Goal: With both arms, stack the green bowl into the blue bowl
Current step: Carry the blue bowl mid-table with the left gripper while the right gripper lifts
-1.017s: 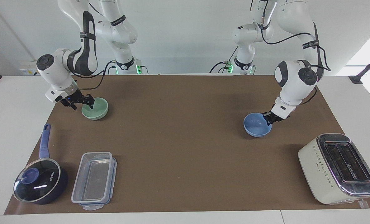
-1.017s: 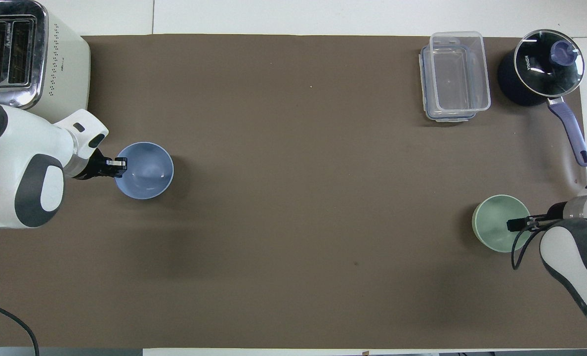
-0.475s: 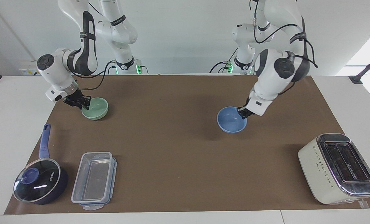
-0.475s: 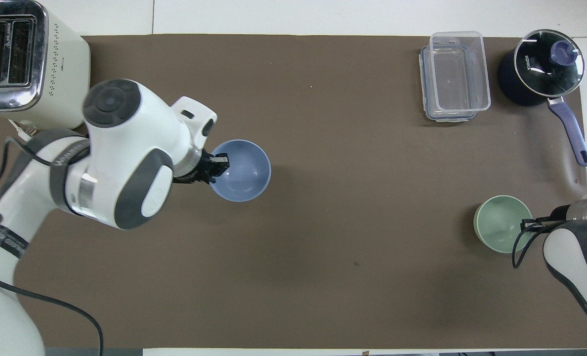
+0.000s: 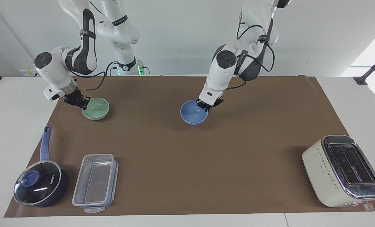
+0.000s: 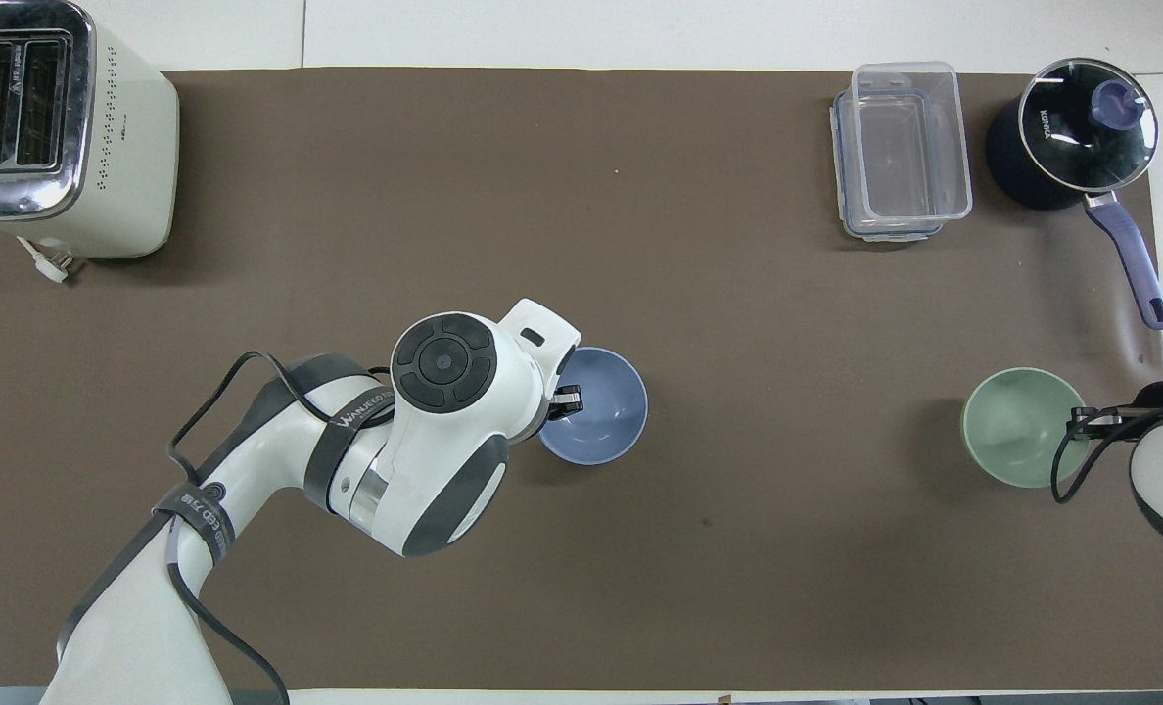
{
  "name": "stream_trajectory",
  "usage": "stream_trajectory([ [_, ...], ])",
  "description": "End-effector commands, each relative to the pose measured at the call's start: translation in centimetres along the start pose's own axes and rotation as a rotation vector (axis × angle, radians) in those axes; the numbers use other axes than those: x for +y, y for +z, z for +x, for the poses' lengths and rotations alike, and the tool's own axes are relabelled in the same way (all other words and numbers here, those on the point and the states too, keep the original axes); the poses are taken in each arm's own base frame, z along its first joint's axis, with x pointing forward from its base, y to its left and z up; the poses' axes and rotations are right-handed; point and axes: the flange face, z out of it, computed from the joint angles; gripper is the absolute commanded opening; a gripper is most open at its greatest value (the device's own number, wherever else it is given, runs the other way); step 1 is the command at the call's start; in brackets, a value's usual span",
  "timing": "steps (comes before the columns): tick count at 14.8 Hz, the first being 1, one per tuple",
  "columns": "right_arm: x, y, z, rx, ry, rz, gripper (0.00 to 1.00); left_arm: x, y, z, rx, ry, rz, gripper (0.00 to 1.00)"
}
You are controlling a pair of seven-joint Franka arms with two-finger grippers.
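Left gripper (image 5: 205,106) pinches blue bowl (image 5: 192,114); right gripper (image 5: 84,104) pinches green bowl (image 5: 96,109).

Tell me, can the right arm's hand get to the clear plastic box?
Probably not right now: the right hand is shut on the green bowl. Nothing on the mat stands between it and the clear box, which lies farther from the robots.
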Motion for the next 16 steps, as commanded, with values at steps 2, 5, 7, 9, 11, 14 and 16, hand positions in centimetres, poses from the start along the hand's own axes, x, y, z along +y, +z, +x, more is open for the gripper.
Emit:
stream_trajectory([
  [2,-3.2,-3.7,0.8,0.017,-0.035,0.001,0.00,0.1,1.0,-0.6,0.011,0.013,-0.022,0.00],
  [5,-6.6,-5.5,0.6,0.038,-0.034,-0.004,0.00,-0.3,1.8,-0.8,0.016,0.013,-0.024,0.00],
  [7,-9.2,-5.6,0.0,-0.007,-0.026,-0.002,0.00,-0.4,1.9,-0.6,0.021,0.012,-0.028,0.10],
  [9,-14.3,-6.3,-0.6,-0.015,-0.049,-0.010,0.00,-0.5,0.6,0.2,0.030,0.003,-0.037,1.00],
  [11,-18.0,-6.4,-0.9,-0.017,-0.060,0.019,0.00,-1.8,-1.8,1.9,0.015,-0.029,-0.023,1.00],
  [14,-23.1,-6.6,-1.4,-0.005,-0.051,0.084,0.00,-6.3,-7.4,7.1,0.002,-0.070,-0.011,1.00],
  [16,-26.9,-6.8,-1.9,0.028,-0.016,0.088,0.00,-11.4,-10.6,10.5,-0.020,-0.039,0.021,1.00],
])
